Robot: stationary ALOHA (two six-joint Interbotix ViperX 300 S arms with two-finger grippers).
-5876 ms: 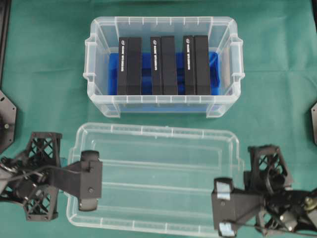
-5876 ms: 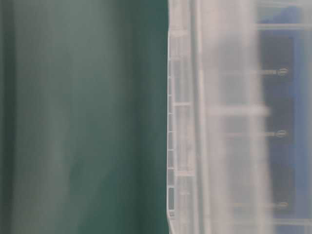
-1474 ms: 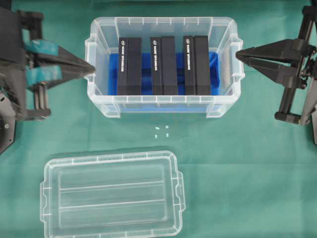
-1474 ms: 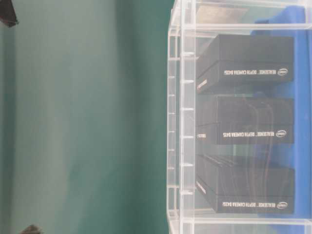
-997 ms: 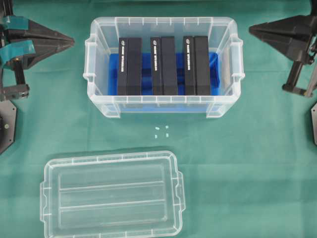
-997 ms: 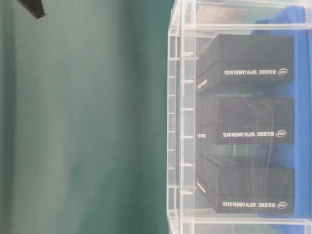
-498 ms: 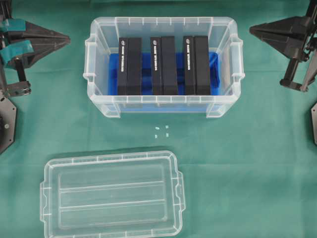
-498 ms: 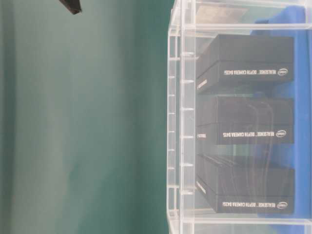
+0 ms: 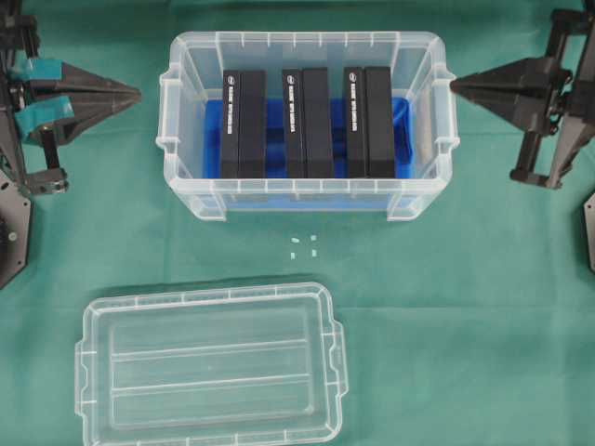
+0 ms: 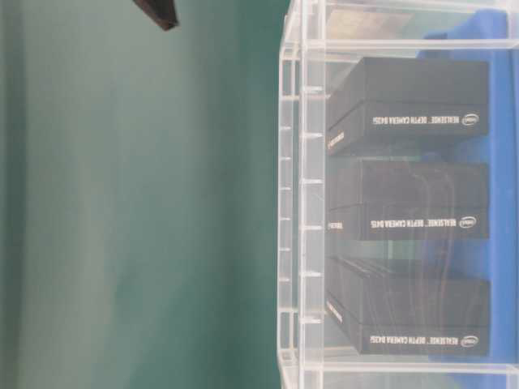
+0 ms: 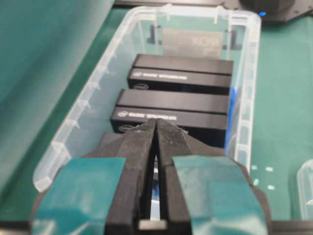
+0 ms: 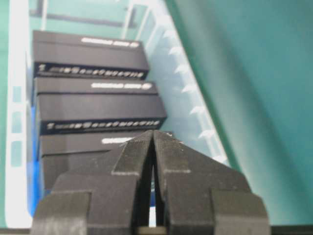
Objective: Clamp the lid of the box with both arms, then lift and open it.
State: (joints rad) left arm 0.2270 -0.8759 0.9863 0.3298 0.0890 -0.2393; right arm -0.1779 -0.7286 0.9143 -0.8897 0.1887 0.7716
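The box (image 9: 307,190), a deep clear tub, stands at the back middle with three black blocks (image 9: 305,121) on a blue insert. The lid (image 9: 209,367) lies flat on the cloth at the front left, apart from both arms. My left gripper (image 9: 138,93), with teal tape bands, is shut and empty, its tip pointing at the box's left end. My right gripper (image 9: 454,86) is shut and empty just off the box's right end. In the wrist views the left gripper (image 11: 155,122) and right gripper (image 12: 153,132) both look along the box (image 11: 239,98) (image 12: 14,122).
Small white bits (image 9: 302,243) lie on the green cloth between box and lid. Black base plates sit at the left edge (image 9: 9,223) and right edge (image 9: 588,218). A black gripper tip (image 10: 158,12) shows at the top of the table-level view.
The lid, held by both grippers earlier, now lies released at the front left. In the last half second both shut grippers have moved a little closer to the box's ends.
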